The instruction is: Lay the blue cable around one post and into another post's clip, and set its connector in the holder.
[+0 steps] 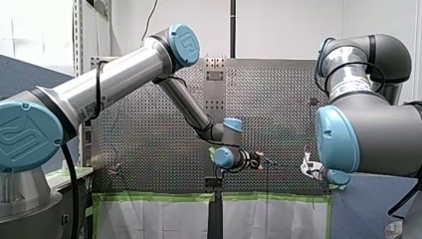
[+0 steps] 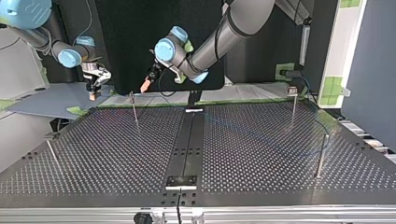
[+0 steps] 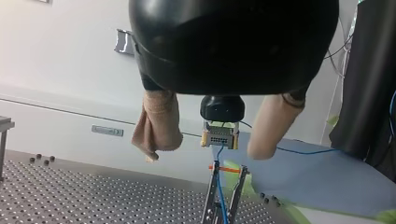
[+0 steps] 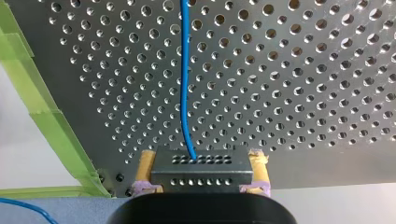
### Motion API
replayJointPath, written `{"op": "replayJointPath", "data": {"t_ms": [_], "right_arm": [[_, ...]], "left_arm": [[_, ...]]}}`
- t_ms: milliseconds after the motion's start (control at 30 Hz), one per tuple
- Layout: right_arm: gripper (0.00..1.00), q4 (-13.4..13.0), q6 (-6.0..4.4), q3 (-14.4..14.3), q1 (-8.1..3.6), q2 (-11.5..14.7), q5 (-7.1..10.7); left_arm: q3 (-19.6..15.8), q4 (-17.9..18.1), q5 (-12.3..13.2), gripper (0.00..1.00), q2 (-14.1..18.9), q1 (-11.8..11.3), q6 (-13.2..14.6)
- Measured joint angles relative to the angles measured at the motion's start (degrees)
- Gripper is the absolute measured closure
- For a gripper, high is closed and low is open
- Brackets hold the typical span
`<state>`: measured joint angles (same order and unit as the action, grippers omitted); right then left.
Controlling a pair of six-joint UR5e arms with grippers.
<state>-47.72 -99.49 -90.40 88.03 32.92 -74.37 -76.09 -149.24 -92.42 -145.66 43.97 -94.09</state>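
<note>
Left gripper (image 3: 204, 154) held level over the desk (image 2: 116, 154), fingers spread, gripping nothing. Right gripper (image 4: 201, 157) points down at the desk, fingers pinching the connector (image 4: 201, 173). Blue cable (image 4: 185, 84) leads away over the desk (far end cut off); faint in the top view.

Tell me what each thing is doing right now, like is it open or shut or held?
My left gripper: open, holding nothing.
My right gripper: shut on the connector.
Connector: pinched between yellow pads, in the air.
Blue cable: plugged into the connector, running between the clip post's prongs.
Clip post: upright, cable between its prongs.
</note>
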Motion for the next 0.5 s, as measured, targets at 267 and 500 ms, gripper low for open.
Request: {"op": "replayJointPath", "data": {"t_ms": [267, 500], "right_arm": [[1.0, 0.07, 0.07, 0.0, 0.0, 0.0, 0.0], [1.0, 0.07, 0.07, -0.01, -0.01, 0.0, 0.0]], "left_arm": [[0.0, -0.09, -0.19, 0.0, 0.0, 0.0, -0.04], [0.0, -0.1, -0.47, 0.0, 0.0, 0.0, -0.1]]}}
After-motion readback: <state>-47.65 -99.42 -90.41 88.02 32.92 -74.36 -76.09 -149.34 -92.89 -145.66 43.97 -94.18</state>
